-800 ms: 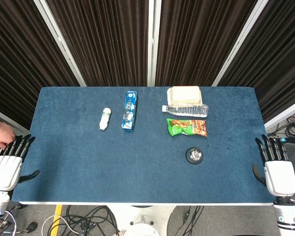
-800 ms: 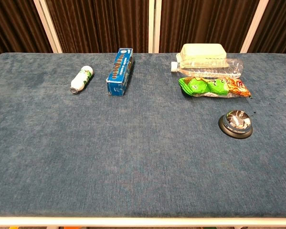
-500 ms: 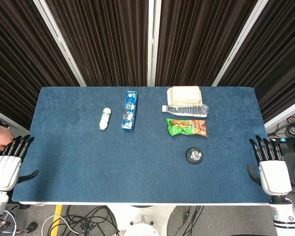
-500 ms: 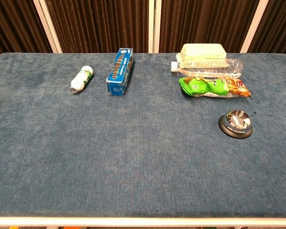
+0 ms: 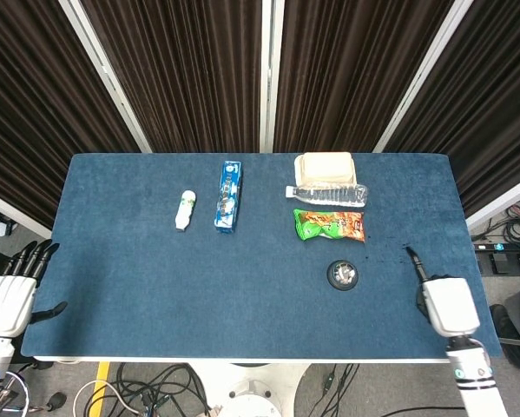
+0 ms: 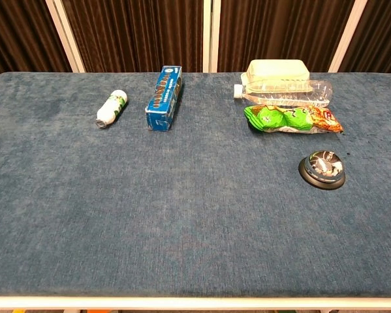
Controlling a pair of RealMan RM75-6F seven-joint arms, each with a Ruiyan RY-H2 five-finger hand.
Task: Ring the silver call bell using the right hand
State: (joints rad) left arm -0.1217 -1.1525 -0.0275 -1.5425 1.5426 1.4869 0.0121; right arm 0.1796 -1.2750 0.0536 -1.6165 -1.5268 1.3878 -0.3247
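The silver call bell [image 5: 343, 274] with its black base stands on the blue table [image 5: 242, 295], right of centre; the chest view shows the bell [image 6: 322, 169] too. My right hand [image 5: 446, 302] hovers over the table's front right part, about a hand's width right of the bell and apart from it. One dark finger [image 5: 413, 260] points forward while the others are curled in, holding nothing. My left hand [image 5: 12, 291] stays off the table's left front corner with its fingers spread, holding nothing. Neither hand appears in the chest view.
Behind the bell lie a green and orange snack bag [image 5: 329, 225], a clear water bottle [image 5: 327, 193] and a beige box [image 5: 325, 166]. A blue carton [image 5: 228, 195] and a small white bottle [image 5: 185, 210] lie at the centre left. Dark curtains close the back.
My right hand has moved left from beyond the table's right edge to over the table, and its spread fingers curled in except one. The person's hand by my left hand is gone.
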